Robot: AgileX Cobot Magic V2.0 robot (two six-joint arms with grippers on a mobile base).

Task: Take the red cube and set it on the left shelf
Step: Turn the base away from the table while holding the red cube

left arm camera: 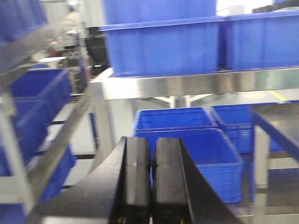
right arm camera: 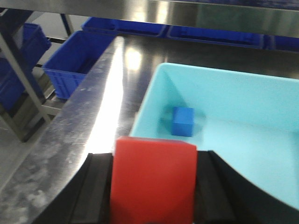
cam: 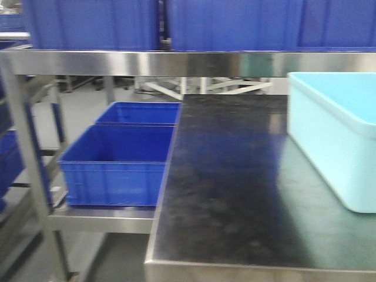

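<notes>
My right gripper (right arm camera: 154,161) is shut on the red cube (right arm camera: 153,182), which fills the gap between the black fingers (right arm camera: 99,186). It hangs over the near left corner of a light cyan tub (right arm camera: 154,93) on the black-topped table (right arm camera: 84,121). The left shelf is a stainless-steel rack with large blue bins; its lower level (cam: 100,218) lies left of the table, and a steel rail (left arm camera: 187,85) shows in the left wrist view. My left gripper (left arm camera: 152,154) is shut and empty, facing that rack. Neither gripper shows in the front view.
A blue cube (right arm camera: 183,121) lies inside the cyan tub (cam: 335,135). Blue bins (cam: 117,161) sit on the lower rack level, and more (cam: 94,23) on the upper rail (cam: 147,61). A steel upright (cam: 26,147) stands at the left.
</notes>
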